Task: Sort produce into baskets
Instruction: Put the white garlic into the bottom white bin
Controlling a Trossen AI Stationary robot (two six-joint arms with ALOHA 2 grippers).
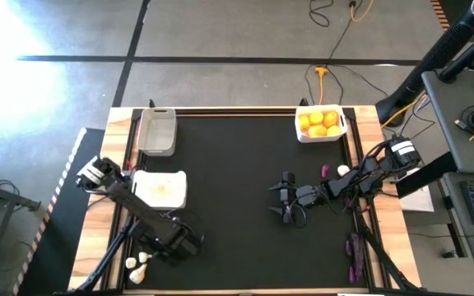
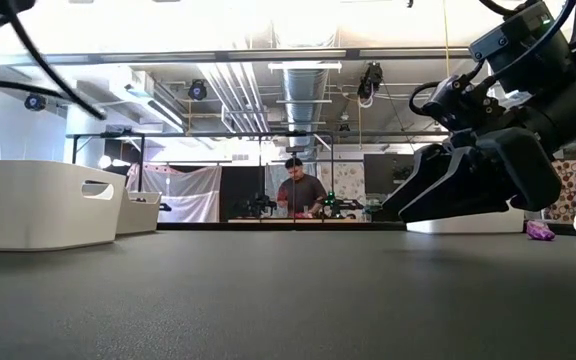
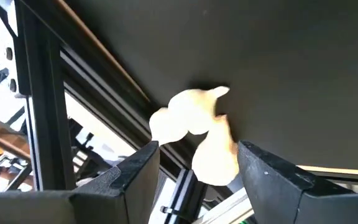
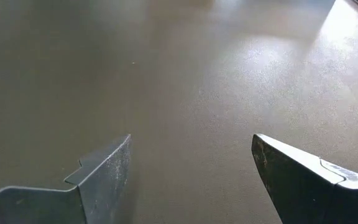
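Item, seven o'clock: my left gripper (image 3: 197, 168), jaws apart around whitish garlic bulbs (image 3: 194, 127), none gripped yet. Ten o'clock: white rectangular basket (image 1: 160, 188), garlic due there. One o'clock: white citrus-filled basket (image 1: 320, 124), apparently done. Four o'clock: my right gripper (image 4: 191, 168) gaping, empty; purple eggplant pieces (image 1: 353, 251) unsorted.

A white rounded bin (image 1: 321, 133) at upper right of the high view holds yellow and orange citrus fruits (image 1: 319, 122). A greyish translucent bin (image 1: 156, 130) sits upper left, a second white bin (image 1: 160, 188) below it. Whitish garlic-like bulbs (image 1: 138, 265) lie at lower left. Purple eggplant pieces (image 1: 353, 249) lie at lower right.
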